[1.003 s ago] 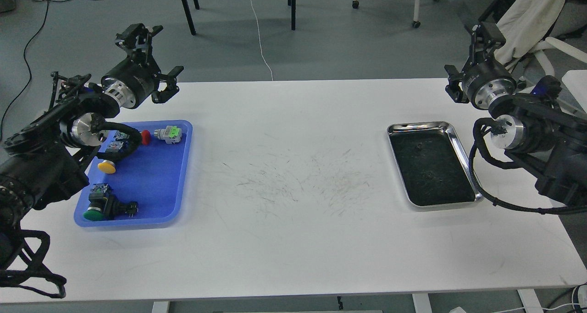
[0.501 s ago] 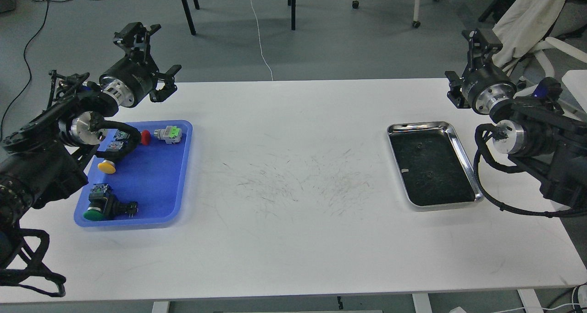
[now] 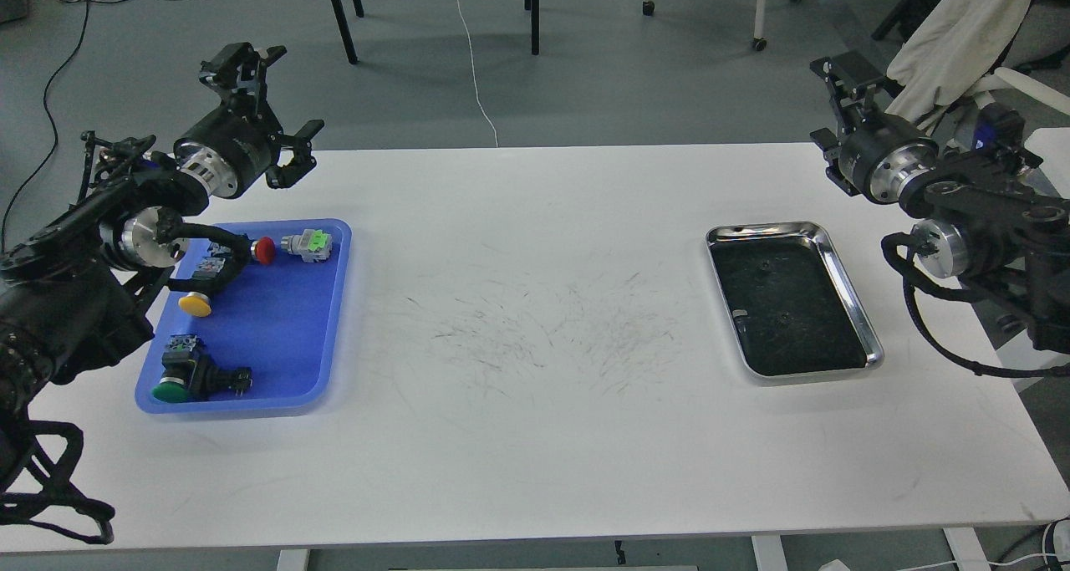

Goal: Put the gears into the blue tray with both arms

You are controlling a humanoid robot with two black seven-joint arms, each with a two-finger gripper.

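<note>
Two tiny black gears lie on the dark floor of the steel tray (image 3: 846, 272) at the right: one gear (image 3: 762, 265) near its far end, the other gear (image 3: 786, 318) nearer its middle. The blue tray (image 3: 276, 320) sits at the table's left and holds push-button switches. My left gripper (image 3: 269, 103) hangs open and empty above the table's far left edge, just behind the blue tray. Over the far right corner, beyond the steel tray, my right gripper (image 3: 836, 107) is raised, open and empty.
In the blue tray lie a red-capped switch (image 3: 264, 250), a grey and green switch (image 3: 308, 245), a yellow-capped switch (image 3: 195, 303) and a green-capped switch (image 3: 171, 387). The white table (image 3: 535, 345) is scratched in the middle. Chair legs and cables stand beyond the far edge.
Both arms have drawn back a little: the left gripper moved left, and the right gripper sank and its arm shifted right. The gears and trays have not moved.
</note>
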